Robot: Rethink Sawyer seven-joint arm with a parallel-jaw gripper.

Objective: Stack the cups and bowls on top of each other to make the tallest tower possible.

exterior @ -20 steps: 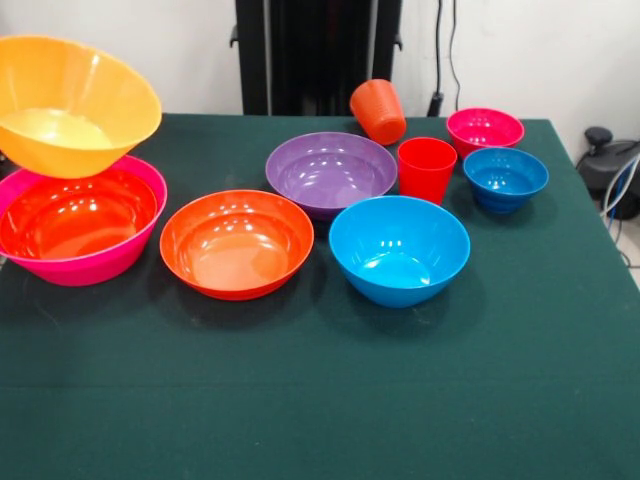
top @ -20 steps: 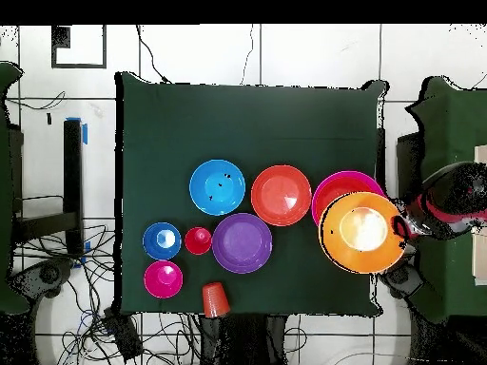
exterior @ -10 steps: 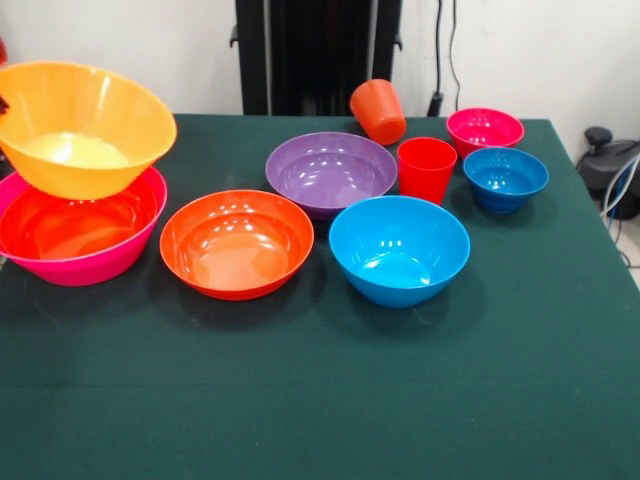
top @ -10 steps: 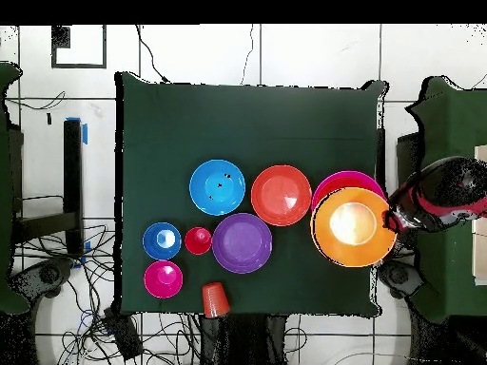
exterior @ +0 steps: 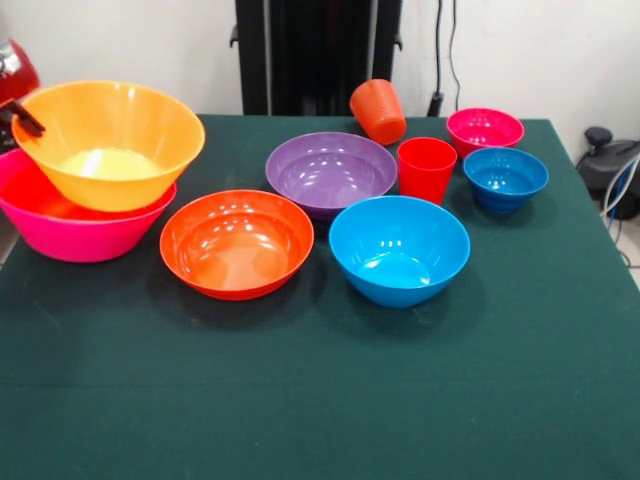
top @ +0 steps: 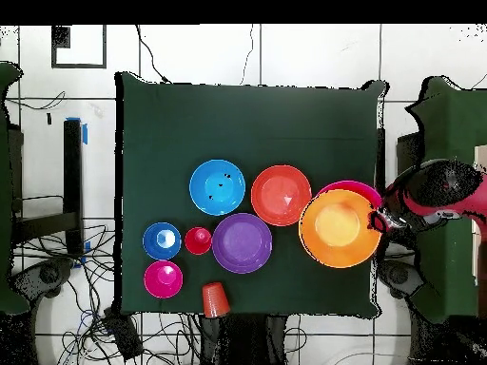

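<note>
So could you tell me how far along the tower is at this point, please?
Barely begun. The yellow-orange bowl sits tilted in the pink bowl, with the gripper at its rim. Left loose on the table: the red-orange bowl, purple bowl, three smaller bowls, the red cup and the tipped orange cup.

Tilted yellow-orange bowl atop pink bowl; other bowls, cups apart.

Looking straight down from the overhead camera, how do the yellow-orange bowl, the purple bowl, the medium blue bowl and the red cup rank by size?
1. yellow-orange bowl, though raised atop the pink bowl, so nearer the camera
2. purple bowl
3. medium blue bowl, only slightly smaller
4. red cup
</note>
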